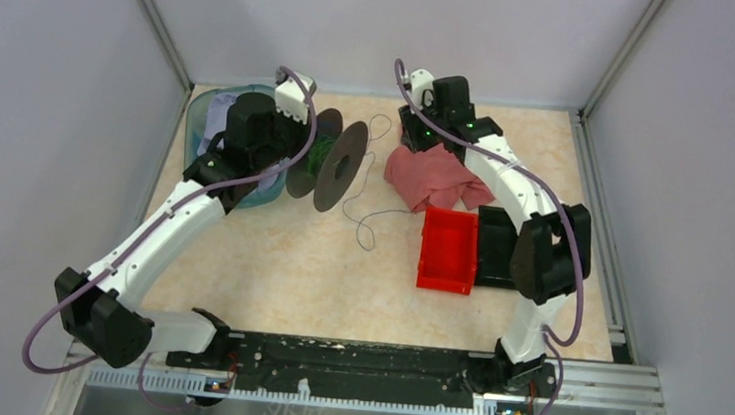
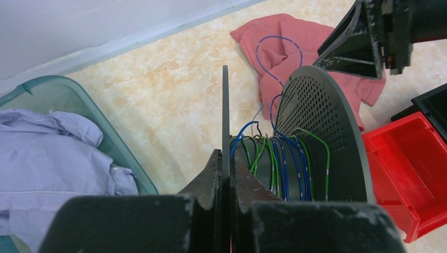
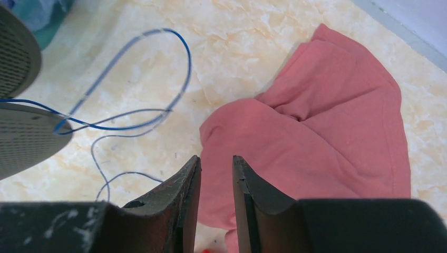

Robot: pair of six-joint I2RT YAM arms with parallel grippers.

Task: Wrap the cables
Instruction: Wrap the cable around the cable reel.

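Observation:
A black spool (image 1: 342, 165) with two perforated flanges is held up in the air over the table's back middle. Green and blue wire (image 2: 284, 163) is wound on its core. My left gripper (image 2: 225, 155) is shut on the edge of the spool's left flange (image 2: 225, 105). The loose cable (image 1: 383, 213) is thin and trails off the spool in curly loops over the table. It looks blue in the right wrist view (image 3: 163, 30) and lies partly on the pink cloth (image 2: 279, 37). My right gripper (image 3: 216, 159) is open and empty, well above the pink cloth's left edge, right of the cable loops.
A crumpled pink cloth (image 1: 436, 178) lies right of the spool. A red bin (image 1: 448, 250) and a black bin (image 1: 496, 244) stand in front of it. A teal tub (image 1: 196, 117) with lavender cloth (image 2: 47, 147) stands at the back left.

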